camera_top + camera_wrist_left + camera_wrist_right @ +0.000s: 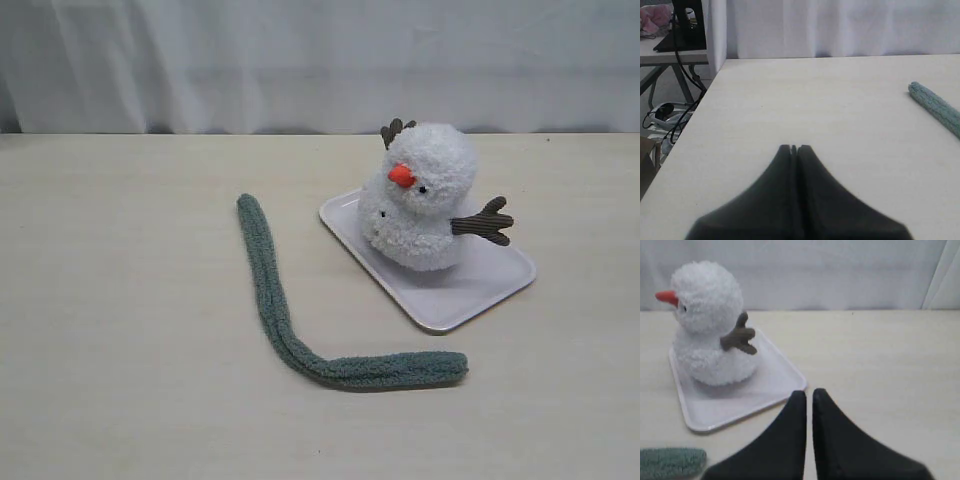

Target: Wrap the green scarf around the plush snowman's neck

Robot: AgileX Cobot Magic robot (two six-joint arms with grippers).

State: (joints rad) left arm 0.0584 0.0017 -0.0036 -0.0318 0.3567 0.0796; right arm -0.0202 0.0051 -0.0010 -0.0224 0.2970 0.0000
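The green scarf (pixel 300 320) lies flat on the table in an L shape, left of and in front of the tray. One rounded end (pixel 935 107) shows in the left wrist view, the other end (pixel 671 462) in the right wrist view. The plush snowman (pixel 425 200) stands on a white tray (pixel 470 290), nose pointing left, its neck (pixel 385 190) bare; it also shows as the snowman (pixel 710 330) in the right wrist view. My left gripper (pixel 794 148) is shut and empty, short of the scarf. My right gripper (pixel 808 393) is shut and empty, beside the tray (pixel 765 390). Neither gripper appears in the exterior view.
A white curtain (pixel 320 60) hangs behind the pale wooden table (pixel 120 300). In the left wrist view the table's side edge (pixel 687 130) drops off to a floor with cables and another bench.
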